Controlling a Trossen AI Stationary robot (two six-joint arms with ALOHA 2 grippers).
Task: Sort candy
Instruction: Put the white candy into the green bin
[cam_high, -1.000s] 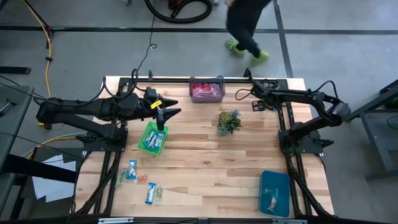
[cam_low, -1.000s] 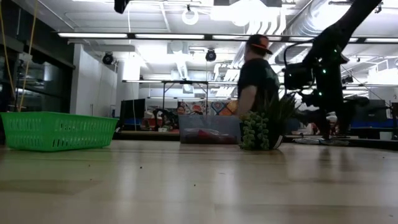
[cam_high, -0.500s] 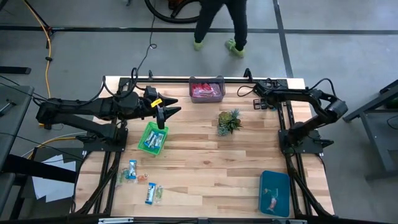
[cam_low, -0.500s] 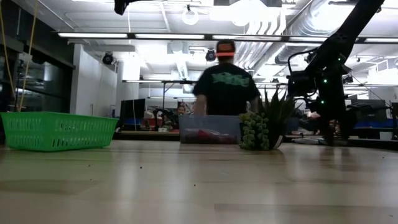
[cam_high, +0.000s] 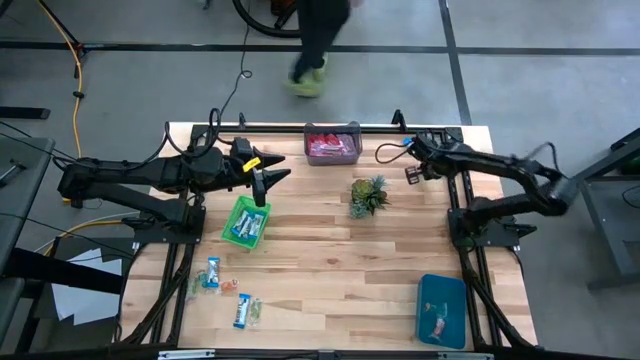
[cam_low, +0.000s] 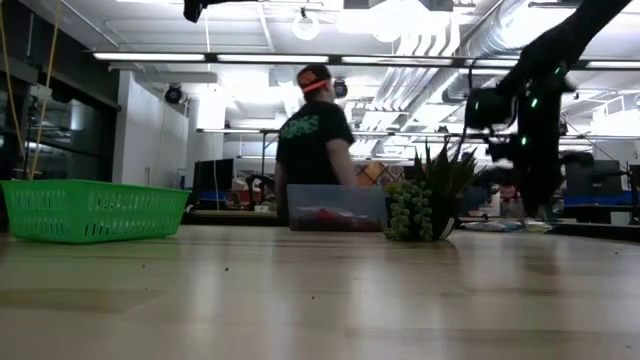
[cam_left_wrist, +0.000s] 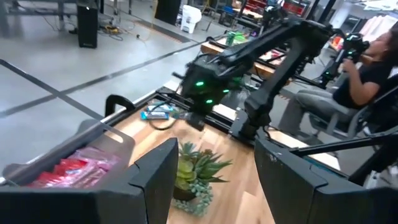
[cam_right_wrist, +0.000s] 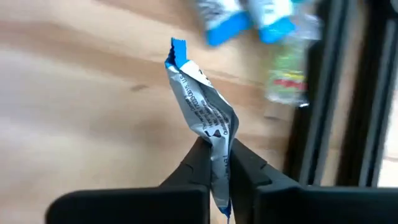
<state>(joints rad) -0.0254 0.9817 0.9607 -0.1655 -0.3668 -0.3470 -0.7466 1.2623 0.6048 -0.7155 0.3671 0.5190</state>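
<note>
Blue-and-white foil candy wrapper (cam_right_wrist: 202, 106): pinched in my right jaws (cam_right_wrist: 214, 163), table's one o'clock. Left jaws (cam_left_wrist: 211, 168) half open above green mesh basket (cam_high: 246, 222). Several candies (cam_high: 228, 290) at seven o'clock unsorted.

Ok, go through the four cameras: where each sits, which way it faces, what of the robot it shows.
High: above the table, facing straight down; both arms, left gripper over the green bin.
Low: at tabletop height, facing level into the room; one arm at upper right.
Left wrist: on the left arm, facing across the table; its own fingers, the right arm beyond.
Right wrist: on the right arm, facing the tabletop; right gripper pinching a candy.
Shared: the plant shows in the high, low and left wrist views.
</note>
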